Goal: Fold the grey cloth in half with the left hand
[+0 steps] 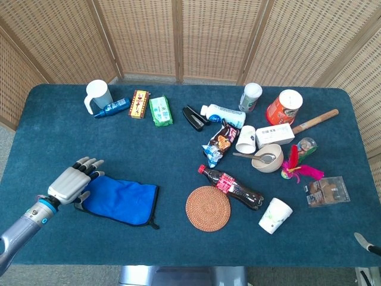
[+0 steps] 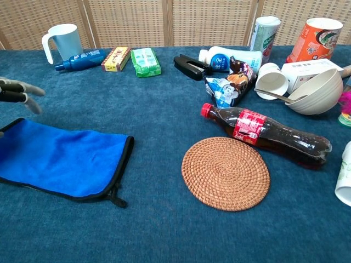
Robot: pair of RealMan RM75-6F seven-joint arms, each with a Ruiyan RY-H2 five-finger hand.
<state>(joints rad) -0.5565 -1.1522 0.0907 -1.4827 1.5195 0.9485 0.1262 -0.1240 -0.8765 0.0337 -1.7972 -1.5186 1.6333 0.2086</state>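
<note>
The cloth (image 1: 121, 199) lies flat on the dark teal table (image 1: 178, 149) in the lower left of the head view, a blue panel with a black trimmed edge and a small loop at its lower right corner. It looks blue rather than grey here. In the chest view it fills the lower left, its trimmed right edge running down toward the loop.

The left hand (image 1: 72, 181) sits at the cloth's upper left end, fingers stretched out and slightly apart, holding nothing. From the head view it overlaps the cloth's left edge, though I cannot tell whether it touches the fabric or floats just above. In the chest view only its fingertips (image 2: 22, 90) show at the left edge, above the cloth's far corner.

At the lower right corner of the head view a thin grey sliver shows, perhaps the right hand (image 1: 367, 243); too little is visible to say how its fingers lie.

To the right of the cloth, well apart, lies a round woven coaster (image 1: 208, 208), and just above it a cola bottle (image 1: 231, 186) on its side. A white mug (image 1: 97, 95) stands at the upper left of the table. A beige bowl (image 1: 268, 158) with a spoon sits among the cups and packets at the upper right.
</note>
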